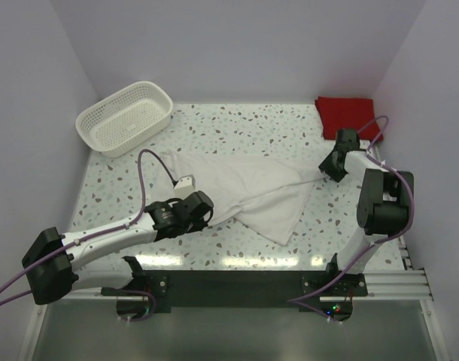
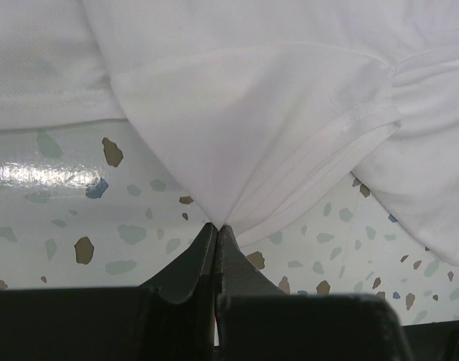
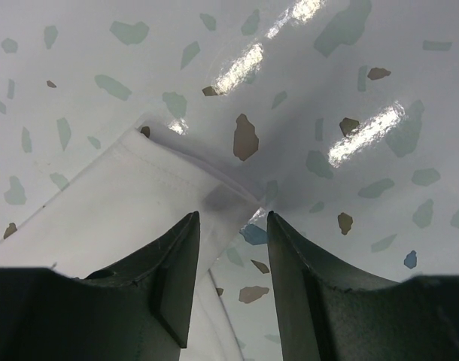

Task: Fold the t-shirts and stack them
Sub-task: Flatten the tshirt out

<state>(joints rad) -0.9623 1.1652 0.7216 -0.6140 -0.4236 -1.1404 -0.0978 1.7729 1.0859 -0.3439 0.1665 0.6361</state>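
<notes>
White shirt [image 1: 252,192] lies rumpled across the middle of the bench [image 1: 237,128], spread from near the left side to a narrow tip towards the right edge. At its near left part the left gripper [image 2: 217,226] is clenched on a fold of the cloth. In the left wrist view the two fingers are pressed together, and the fabric is drawn to a point at their tips, with a hemmed sleeve just beyond. Farther back, near the right edge, the right gripper [image 3: 231,218] is released, its jaws standing apart. The hemmed tip of the white shirt lies on the bench below the gap between them, not pinched. The red shirt [image 1: 346,113] sits folded in the far right corner, well apart from the white one. A white lattice basket [image 1: 124,116] stands in the far left corner.
</notes>
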